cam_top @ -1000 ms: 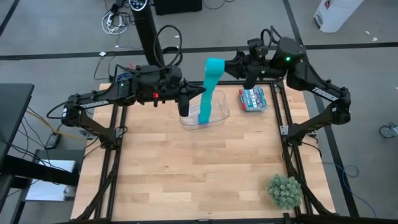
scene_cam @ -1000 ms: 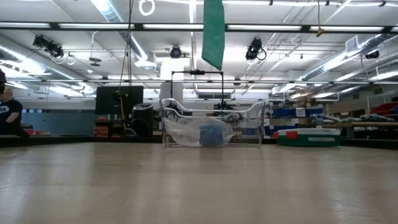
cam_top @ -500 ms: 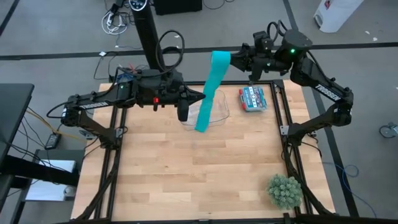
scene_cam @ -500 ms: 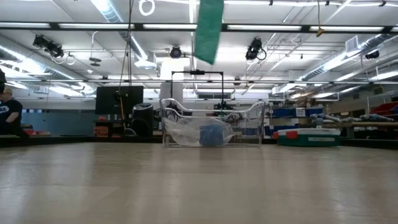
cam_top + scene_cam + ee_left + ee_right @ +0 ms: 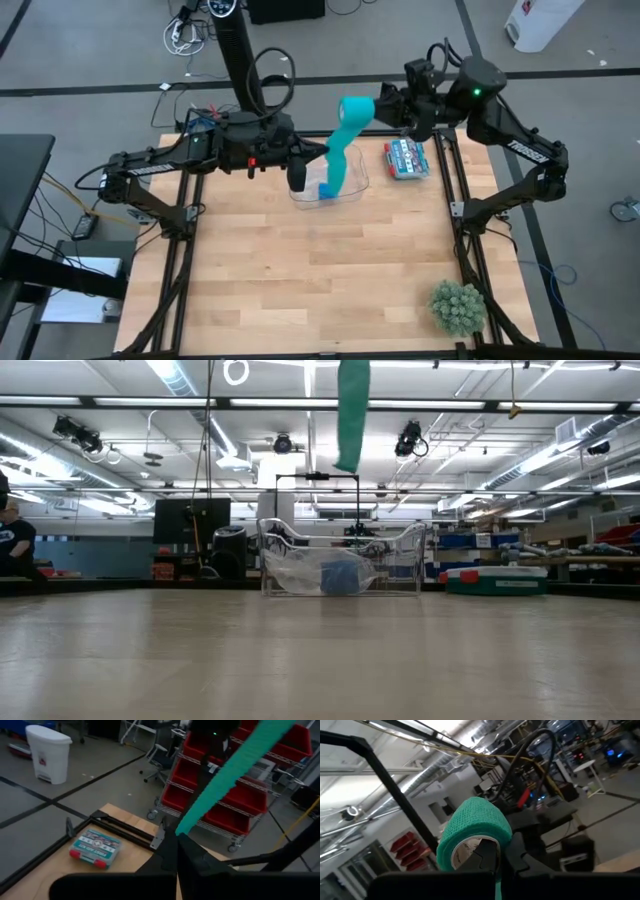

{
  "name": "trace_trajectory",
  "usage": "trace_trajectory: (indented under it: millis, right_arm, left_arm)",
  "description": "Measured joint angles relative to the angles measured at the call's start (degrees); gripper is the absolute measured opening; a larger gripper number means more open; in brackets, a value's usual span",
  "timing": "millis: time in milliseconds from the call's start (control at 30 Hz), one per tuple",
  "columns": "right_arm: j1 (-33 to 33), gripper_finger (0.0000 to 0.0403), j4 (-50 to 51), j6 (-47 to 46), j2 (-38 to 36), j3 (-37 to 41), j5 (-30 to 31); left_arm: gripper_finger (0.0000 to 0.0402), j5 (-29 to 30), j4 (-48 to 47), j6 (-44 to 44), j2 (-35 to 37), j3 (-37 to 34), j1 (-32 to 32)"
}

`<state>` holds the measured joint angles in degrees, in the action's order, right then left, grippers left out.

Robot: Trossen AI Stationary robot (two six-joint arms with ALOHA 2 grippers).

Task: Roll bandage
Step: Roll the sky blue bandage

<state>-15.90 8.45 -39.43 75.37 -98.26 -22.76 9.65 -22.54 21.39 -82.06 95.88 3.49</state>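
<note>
At the far left of the low view a person (image 5: pixel 12 545) sits in the room beyond the counter (image 5: pixel 330 270), only partly in view. Over the counter's back half the left hand (image 5: pixel 322 150) reaches inward from the left arm, its fingers pressed together partway along the bandage (image 5: pixel 340 150); the left wrist view shows the teal strip (image 5: pixel 230 770) running away from the pinch point up toward the other arm. Just below that hand stands a clear plastic bin (image 5: pixel 330 185) near the back edge, with a blue roll (image 5: pixel 340 575) lying inside it (the low view shows it through the bin's wall). The bandage hangs in the air above the bin as a long ribbon, and its loose tail (image 5: pixel 352 415) dangles well clear of the wood. Its upper end is wound into a coil (image 5: pixel 358 108), which the right hand (image 5: pixel 385 105) grips shut at the coil's core; the right wrist view shows the dark fingers (image 5: pixel 492 857) closed on the cardboard centre of the coil (image 5: pixel 475 835). Right of the bin lies a small boxed kit (image 5: pixel 406 158) with a teal lid. At the front right corner of the counter sits a green plant ball (image 5: pixel 458 307).
</note>
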Motion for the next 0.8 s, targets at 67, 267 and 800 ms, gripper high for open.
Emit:
trace_trajectory:
  millis: [67, 267, 800]
  right_arm:
    - [0.9, 0.0, 0.1, -0.6, 0.0, 0.0, 0.1]
    - [3.6, 0.0, 1.1, -2.1, 0.0, 0.0, -0.6]
    - [9.2, 0.0, 6.6, -3.4, 1.9, 0.0, -1.5]
  left_arm:
    - [0.0001, 0.6, 0.1, 0.0, 0.0, 0.0, 0.2]
    - [0.0001, 1.8, 3.4, -0.8, 0.0, 0.0, 0.2]
    - [0.0064, -2.8, 7.3, -5.5, 0.3, 0.0, -0.2]
